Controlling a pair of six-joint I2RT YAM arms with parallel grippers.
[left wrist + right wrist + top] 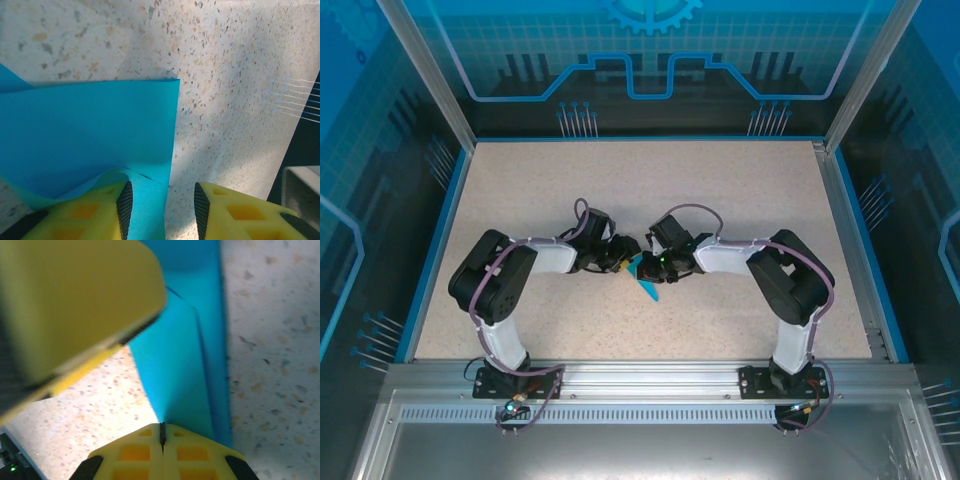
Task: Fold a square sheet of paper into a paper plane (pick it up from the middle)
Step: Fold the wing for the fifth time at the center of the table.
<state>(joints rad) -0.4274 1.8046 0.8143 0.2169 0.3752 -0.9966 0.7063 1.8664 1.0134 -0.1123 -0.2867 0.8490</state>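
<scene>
From above, I see the left arm (505,275) bend in from the left side of the speckled counter (720,180). Its left gripper (623,263) sits in the middle of the frame, right against the blue paper (647,285).

In the left wrist view, the left gripper (162,192) is spread, with a wide gap between its yellow fingers (95,212). The blue paper (90,135) is in the left half of that frame. It lies behind the left finger, and a strip of it hangs in the gap just beside that finger. The other finger is apart from the paper.

Back in the top view, the paper is folded. A sharp blue tip points toward the bottom of the frame, between the two grippers. Just right of it is the right gripper (655,265).

In the right wrist view, the right gripper (162,427) is pressed together at the bottom middle and pinches the narrow end of the paper (175,370). The paper runs up from there to the top edge, with a crease along it. A blurry yellow finger of the left gripper is in the upper left.

The right arm (790,290) bends in from the right side.
</scene>
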